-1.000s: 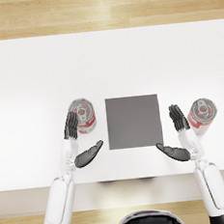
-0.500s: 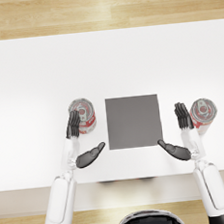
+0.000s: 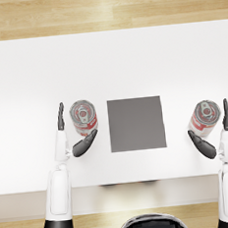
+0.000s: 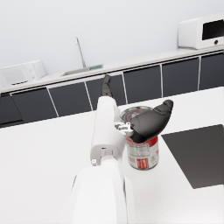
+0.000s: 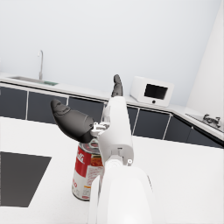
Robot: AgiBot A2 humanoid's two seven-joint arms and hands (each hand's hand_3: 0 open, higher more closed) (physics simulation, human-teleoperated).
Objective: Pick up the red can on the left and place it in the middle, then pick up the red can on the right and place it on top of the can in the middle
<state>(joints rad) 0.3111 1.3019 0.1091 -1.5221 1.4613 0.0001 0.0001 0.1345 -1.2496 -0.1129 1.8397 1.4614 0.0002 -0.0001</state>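
Left can (image 3: 83, 117) is stood upright on the table (image 3: 109, 62), left of the dark mat (image 3: 136, 123), flanked by the spread, empty left hand (image 3: 72, 134); contact cannot be told. Right can (image 3: 203, 117), right of the mat, is similarly bracketed by the parted right hand (image 3: 214, 133), its right side partly hidden behind the forearm in the wrist view.

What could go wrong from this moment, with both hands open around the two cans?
1. The left robot hand brackets the left red-and-white metal can with fingers spread, not closed; an uneven close could tip or push the upright can instead of gripping it.
2. The right robot hand sits equally close to the right red-and-white metal can; drifting could nudge it early.
3. Stacking on the dark grey square mat needs accurate centring.
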